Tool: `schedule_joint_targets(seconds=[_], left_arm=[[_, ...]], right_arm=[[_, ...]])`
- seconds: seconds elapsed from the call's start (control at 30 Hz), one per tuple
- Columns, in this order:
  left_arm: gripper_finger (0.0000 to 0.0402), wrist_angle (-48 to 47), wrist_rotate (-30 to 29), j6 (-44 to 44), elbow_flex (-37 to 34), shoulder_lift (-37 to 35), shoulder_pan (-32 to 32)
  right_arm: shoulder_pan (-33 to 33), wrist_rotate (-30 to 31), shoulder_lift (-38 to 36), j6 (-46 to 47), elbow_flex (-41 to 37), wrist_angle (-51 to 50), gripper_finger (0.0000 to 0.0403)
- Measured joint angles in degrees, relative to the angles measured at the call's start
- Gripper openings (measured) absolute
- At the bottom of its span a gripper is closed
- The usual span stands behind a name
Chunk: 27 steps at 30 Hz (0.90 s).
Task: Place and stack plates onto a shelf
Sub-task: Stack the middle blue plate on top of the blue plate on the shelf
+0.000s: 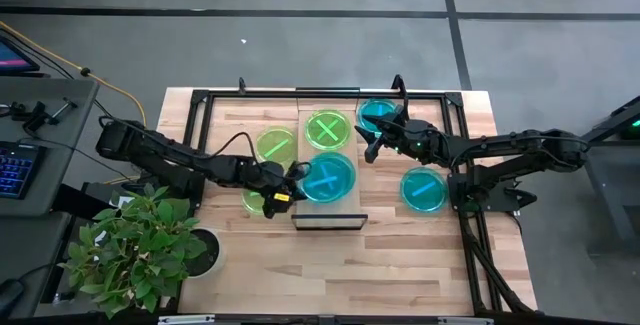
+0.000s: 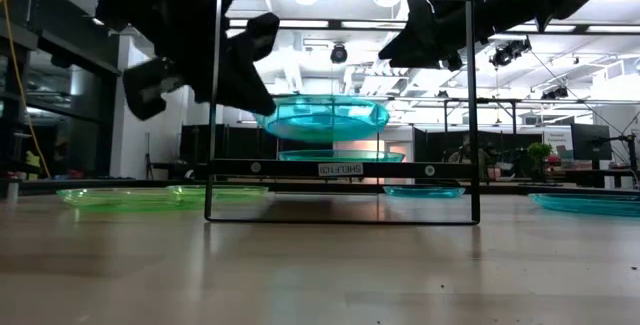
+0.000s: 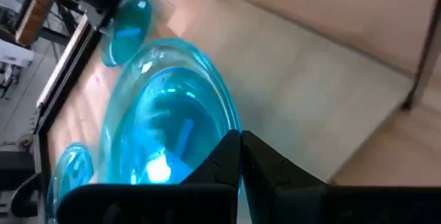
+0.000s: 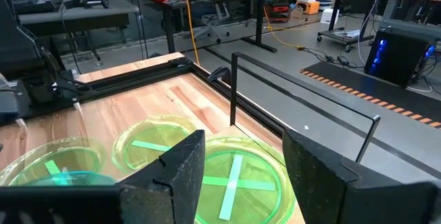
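The job looks roughly midway. On the shelf (image 1: pixel 328 197) a yellow-green plate (image 1: pixel 327 130) lies at the far end, and the left hand (image 1: pixel 290 180) holds a cyan plate (image 1: pixel 329 177) by its left rim over the near end. The low view shows that plate raised above the board, not set down, with what may be another cyan disc under it. Off the shelf lie two green plates (image 1: pixel 276 146) on the worktop (image 1: pixel 400 255) to the left and a cyan plate on the right (image 1: pixel 423 189); a far cyan plate (image 1: pixel 376 115) sits near the right hand (image 1: pixel 376 143), which is empty with its fingers spread, as the right wrist view shows. The left wrist view shows dark fingers (image 3: pixel 227 162) pinching the cyan rim.
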Motion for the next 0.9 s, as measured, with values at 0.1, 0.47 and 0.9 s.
schedule_joint_targets(seconds=[0.1, 0.47, 0.9], left_arm=[[0.0, 1.73, -1.17, 2.03, 0.11, 2.23, 0.25], [0.0001, 10.19, -5.77, 3.76, 0.02, 10.05, 0.45], [0.0056, 13.24, -7.96, 4.81, 0.04, 10.36, 0.04]], right_arm=[[0.0, 0.0, 0.0, 0.0, 0.0, -0.01, 0.0184], [0.0, 0.0, 0.0, 0.0, 0.0, -0.01, 0.0184], [0.0, 0.0, 0.0, 0.0, 0.0, -0.03, 0.0184]])
